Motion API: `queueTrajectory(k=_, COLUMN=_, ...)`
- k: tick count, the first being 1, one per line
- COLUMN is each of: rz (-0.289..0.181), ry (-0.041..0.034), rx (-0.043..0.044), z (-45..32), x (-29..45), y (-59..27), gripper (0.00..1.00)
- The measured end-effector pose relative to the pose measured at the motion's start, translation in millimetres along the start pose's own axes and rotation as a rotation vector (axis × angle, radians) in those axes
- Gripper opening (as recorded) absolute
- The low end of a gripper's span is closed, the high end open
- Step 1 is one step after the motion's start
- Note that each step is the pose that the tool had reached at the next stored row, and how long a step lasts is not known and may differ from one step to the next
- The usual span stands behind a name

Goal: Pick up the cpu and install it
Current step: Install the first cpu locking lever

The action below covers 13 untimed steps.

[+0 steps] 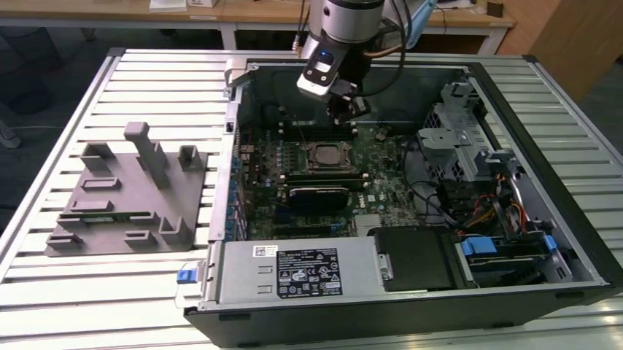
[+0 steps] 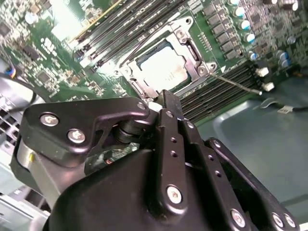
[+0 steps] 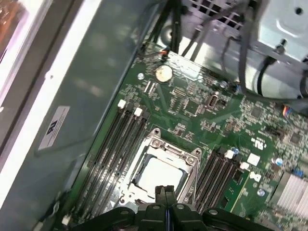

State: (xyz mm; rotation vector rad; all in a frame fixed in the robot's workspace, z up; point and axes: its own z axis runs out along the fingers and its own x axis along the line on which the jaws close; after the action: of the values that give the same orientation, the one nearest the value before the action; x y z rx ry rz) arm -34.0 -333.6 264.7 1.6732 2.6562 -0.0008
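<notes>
The cpu (image 2: 162, 67), a pale silver square, lies flat inside the metal-framed socket (image 2: 190, 45) on the green motherboard; in the first wrist view the cpu (image 3: 159, 174) sits between rows of black memory slots. In the exterior view the socket (image 1: 322, 154) is near the middle of the open computer case. My gripper (image 1: 346, 109) hangs a little above the board, just behind the socket. In both wrist views its black fingers (image 3: 162, 193) are pressed together with nothing between them, their tips over the socket's edge (image 2: 159, 98).
A large grey moulded tray (image 1: 122, 197) lies on the slatted table at the exterior view's left. Inside the case are a power supply (image 1: 292, 273), a drive cage (image 1: 457, 138) with cables, and a black card (image 1: 316, 197). Case walls (image 1: 233, 146) surround the board.
</notes>
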Motion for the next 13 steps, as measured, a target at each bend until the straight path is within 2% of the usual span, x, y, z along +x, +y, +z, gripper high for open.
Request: queueTrajectory(k=13, rz=-0.180, ry=0.0002, rx=-0.0005, z=0.1, x=0.0, y=0.0, gripper=0.11)
